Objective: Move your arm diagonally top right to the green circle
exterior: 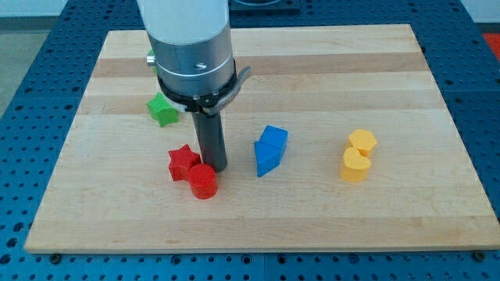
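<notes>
My tip (pixel 216 168) rests on the wooden board (pixel 328 62), touching the red cylinder (pixel 203 182) and just beside the red star (pixel 183 162). The green circle (pixel 150 55) barely peeks out behind the arm near the top edge (mostly hidden), above the green star (pixel 162 110). Bare board lies between the blue blocks (pixel 270 150) and the yellow blocks (pixel 358 155).

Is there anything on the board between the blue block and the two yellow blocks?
No. In the camera view, the wood between the blue block and the yellow blocks is bare.
</notes>
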Tool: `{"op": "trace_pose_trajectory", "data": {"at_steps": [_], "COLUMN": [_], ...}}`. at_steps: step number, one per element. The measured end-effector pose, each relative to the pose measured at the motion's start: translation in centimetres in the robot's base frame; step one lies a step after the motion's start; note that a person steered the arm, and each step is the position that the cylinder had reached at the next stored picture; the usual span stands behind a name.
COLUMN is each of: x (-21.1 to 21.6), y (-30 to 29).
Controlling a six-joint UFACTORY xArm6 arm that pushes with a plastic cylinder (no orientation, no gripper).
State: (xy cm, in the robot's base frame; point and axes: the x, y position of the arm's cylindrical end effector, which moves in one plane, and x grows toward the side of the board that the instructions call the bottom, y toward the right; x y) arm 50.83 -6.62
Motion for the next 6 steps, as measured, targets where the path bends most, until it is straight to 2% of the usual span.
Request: {"op": "trace_pose_trajectory", "data": {"at_steps": [1, 2, 4, 5, 6], "x": [-0.5, -5.6, -20.6, -24.8, -24.8], "y": [0.0, -0.2, -1.6, -4.5, -7.5]}}
